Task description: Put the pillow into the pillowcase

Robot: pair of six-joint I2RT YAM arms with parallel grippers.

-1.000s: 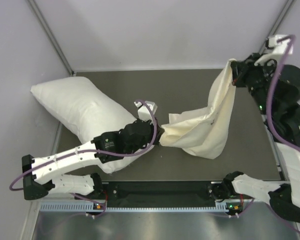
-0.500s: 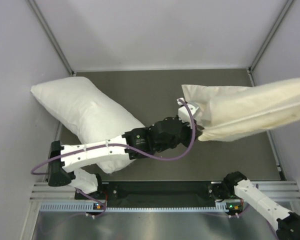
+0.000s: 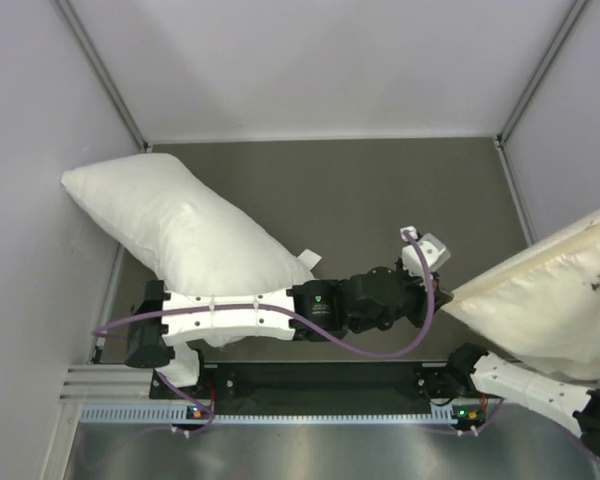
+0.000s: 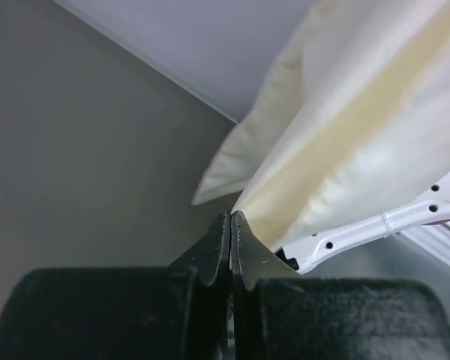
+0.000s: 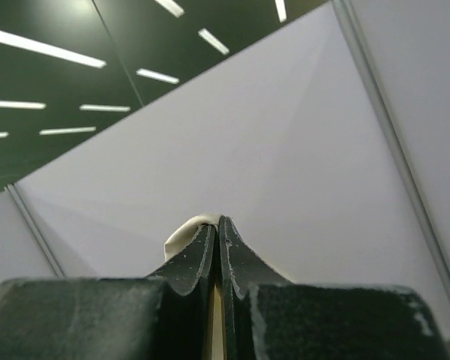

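The pillow (image 3: 180, 240), plump and bright white, lies on the left side of the table. The cream pillowcase (image 3: 550, 310) hangs lifted at the right edge of the top view. My left arm stretches across the table, and my left gripper (image 3: 443, 293) is shut on the pillowcase's near-left corner. In the left wrist view the gripper (image 4: 231, 219) pinches that corner, and the pillowcase (image 4: 345, 135) billows up to the right. My right gripper (image 5: 217, 223) points up at the wall, shut on a fold of the pillowcase (image 5: 181, 234). It is out of the top view.
The dark grey table surface (image 3: 360, 200) is bounded by pale walls with metal corner posts (image 3: 105, 75) (image 3: 535, 85). The arms' bases sit on a black rail (image 3: 320, 380) at the near edge. The right arm's white link (image 3: 520, 382) runs off the lower right.
My left arm has swept right and nearer with the pillowcase corner. The pillowcase has swung from mid-table to the right edge. The right gripper has left the top view. The pillow has not moved.
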